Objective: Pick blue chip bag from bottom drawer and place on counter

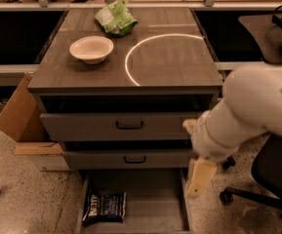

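Observation:
The blue chip bag, dark navy with white lettering, lies flat at the front left of the open bottom drawer. The counter is the grey-brown cabinet top with a white arc on it. My gripper hangs at the end of the white arm, by the right edge of the bottom drawer and just below the middle drawer's right end. It is above and to the right of the bag, apart from it, with nothing seen in it.
A cream bowl and a light green snack bag sit on the counter's left and back. Two shallower drawers with black handles stand slightly open. A cardboard box is left of the cabinet, and an office chair is at the right.

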Tool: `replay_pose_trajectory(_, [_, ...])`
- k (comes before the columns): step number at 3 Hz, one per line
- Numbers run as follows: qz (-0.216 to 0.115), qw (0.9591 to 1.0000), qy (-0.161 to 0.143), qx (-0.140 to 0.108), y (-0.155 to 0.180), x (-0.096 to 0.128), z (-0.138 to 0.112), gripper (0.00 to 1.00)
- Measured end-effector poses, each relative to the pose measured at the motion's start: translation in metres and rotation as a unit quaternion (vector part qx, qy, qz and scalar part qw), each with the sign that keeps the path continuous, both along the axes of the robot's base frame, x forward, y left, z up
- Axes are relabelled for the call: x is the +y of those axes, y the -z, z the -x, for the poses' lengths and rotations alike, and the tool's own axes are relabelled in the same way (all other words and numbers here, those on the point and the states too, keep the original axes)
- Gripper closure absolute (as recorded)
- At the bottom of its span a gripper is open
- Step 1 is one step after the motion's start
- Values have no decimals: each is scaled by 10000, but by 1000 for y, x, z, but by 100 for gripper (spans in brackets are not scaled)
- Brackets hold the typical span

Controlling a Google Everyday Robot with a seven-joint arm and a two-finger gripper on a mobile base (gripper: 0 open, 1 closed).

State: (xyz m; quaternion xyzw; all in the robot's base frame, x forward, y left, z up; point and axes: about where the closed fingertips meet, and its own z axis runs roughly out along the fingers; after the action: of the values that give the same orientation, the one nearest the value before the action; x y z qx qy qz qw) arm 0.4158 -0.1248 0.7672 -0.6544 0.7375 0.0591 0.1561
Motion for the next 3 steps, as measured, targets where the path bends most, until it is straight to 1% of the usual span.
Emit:
replay_pose_trajectory(1, [-393, 9991, -116, 70, 62, 23, 3, 0])
replay_pose_trajectory(2, [-1116, 9933, -37, 303, 125, 63, 9, 0])
replay_pose_trajectory(3, [-1201, 9925, 42, 204, 131, 67, -1, 0])
